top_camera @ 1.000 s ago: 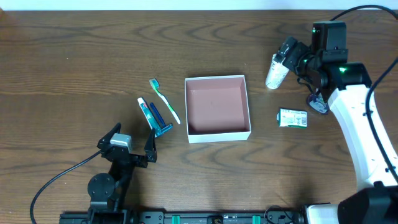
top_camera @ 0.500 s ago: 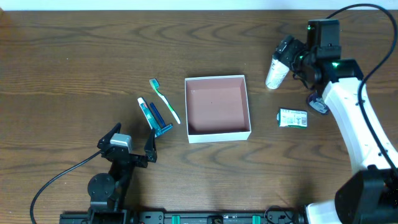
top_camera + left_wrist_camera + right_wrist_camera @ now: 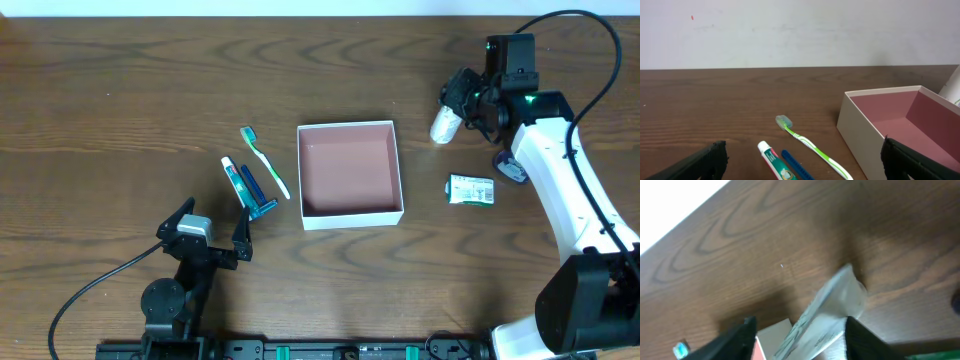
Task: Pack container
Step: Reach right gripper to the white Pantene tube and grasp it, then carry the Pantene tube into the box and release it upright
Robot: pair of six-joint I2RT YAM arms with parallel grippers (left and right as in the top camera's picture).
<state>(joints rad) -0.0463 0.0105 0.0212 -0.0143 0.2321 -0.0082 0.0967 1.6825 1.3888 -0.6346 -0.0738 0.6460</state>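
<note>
Far right on the worktop (image 3: 120,120), right gripper (image 3: 799,325) straddles a white tube (image 3: 441,126), clamp impossible to tell; near left, left gripper (image 3: 216,214) sits spread apart.

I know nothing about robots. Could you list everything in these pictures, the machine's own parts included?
table: one, brown wood, under everything
container: one, white outside, pink inside, centre
toothbrush: one, green-white, left of container
toothpaste tube: one, teal-green with white cap, beside toothbrush
blue stick: one, blue, against toothpaste tube
white tube: one, far right, between right tool's fingers
packet: one, green-white, right of container
dark round item: one, partly hidden by right arm
left tool: black, open, near left
right tool: black, around white tube, grip unclear
</note>
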